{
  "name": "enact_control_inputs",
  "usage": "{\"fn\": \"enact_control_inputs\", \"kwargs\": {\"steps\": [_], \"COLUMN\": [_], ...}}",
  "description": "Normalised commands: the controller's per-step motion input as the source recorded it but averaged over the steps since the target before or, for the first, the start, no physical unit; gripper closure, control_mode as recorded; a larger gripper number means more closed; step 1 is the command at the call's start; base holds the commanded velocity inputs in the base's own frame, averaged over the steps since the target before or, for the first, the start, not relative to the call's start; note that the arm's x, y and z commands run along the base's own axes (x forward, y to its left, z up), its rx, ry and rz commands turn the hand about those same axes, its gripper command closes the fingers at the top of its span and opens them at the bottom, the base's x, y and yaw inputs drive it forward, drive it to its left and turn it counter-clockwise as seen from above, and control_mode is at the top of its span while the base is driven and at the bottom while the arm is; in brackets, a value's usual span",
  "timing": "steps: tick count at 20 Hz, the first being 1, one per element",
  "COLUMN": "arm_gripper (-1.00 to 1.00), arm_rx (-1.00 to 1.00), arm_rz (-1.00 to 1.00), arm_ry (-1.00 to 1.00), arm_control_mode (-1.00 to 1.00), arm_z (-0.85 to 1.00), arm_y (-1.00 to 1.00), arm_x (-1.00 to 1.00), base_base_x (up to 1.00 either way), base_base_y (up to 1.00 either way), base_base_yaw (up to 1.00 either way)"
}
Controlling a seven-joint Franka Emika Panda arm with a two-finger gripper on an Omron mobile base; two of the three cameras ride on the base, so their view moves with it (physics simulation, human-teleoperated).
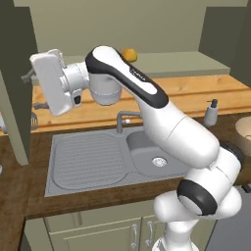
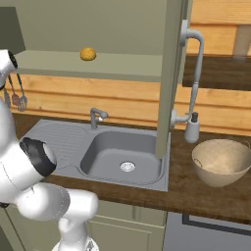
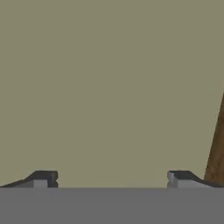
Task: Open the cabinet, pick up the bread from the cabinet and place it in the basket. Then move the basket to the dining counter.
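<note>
The large sage-green wall cabinet [image 2: 122, 29] stands open, both panelled doors swung outward; one door [image 2: 171, 78] is seen edge-on in the right base view, with its long curved silver bar handle [image 2: 194, 73] facing right. Inside, on the pale green cabinet shelf [image 2: 93, 62], the small rounded golden-brown bread [image 2: 87, 54] sits alone, back from the shelf's front edge and left of the shelf's middle. In the left base view the bread [image 1: 128, 54] peeks out just behind the robot's upper arm.

The round beige bowl-shaped basket [image 2: 221, 162] with a speckled tan inside rests on the dark wood counter [image 2: 196, 193] to the right of the grey sink [image 2: 125, 157], near the counter's right end. Nothing lies in it. A small grey soap dispenser [image 2: 192, 128] stands behind the basket toward the wall. The sink basin holds nothing but its round drain [image 2: 127, 166].

The two-finger gripper [image 3: 112, 179] is released, its dark tips spread wide apart with nothing between them, facing a flat sage-green surface close ahead. In the left base view the white hand is raised beside the left cabinet door [image 1: 14, 83], well apart from the bread.
</note>
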Motion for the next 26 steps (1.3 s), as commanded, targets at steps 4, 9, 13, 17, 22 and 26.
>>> {"fn": "enact_control_inputs", "kwargs": {"steps": [4, 9, 13, 17, 22, 26], "arm_gripper": [-1.0, -1.0, -1.0, -1.0, -1.0, -1.0], "arm_rx": [0.0, -0.03, -0.18, -0.21, -0.23, -0.25], "arm_rz": [0.0, 0.0, -0.07, -0.17, -0.3, -0.42], "arm_ry": [-0.32, -0.36, -0.56, -0.32, -0.18, -0.23], "arm_control_mode": [-1.0, -1.0, -1.0, -1.0, -1.0, -1.0], "arm_z": [0.0, 0.0, -0.06, 0.02, 0.04, 0.0], "arm_y": [-1.0, -1.0, -1.0, -1.0, -0.96, -0.69], "arm_x": [0.01, 0.01, 0.0, 0.01, 0.14, 0.3], "base_base_x": [0.0, 0.0, 0.0, 0.0, 0.0, 0.0], "base_base_y": [0.0, 0.0, 0.0, 0.0, 0.0, 0.0], "base_base_yaw": [0.0, 0.0, 0.0, 0.0, 0.0, 0.0]}}
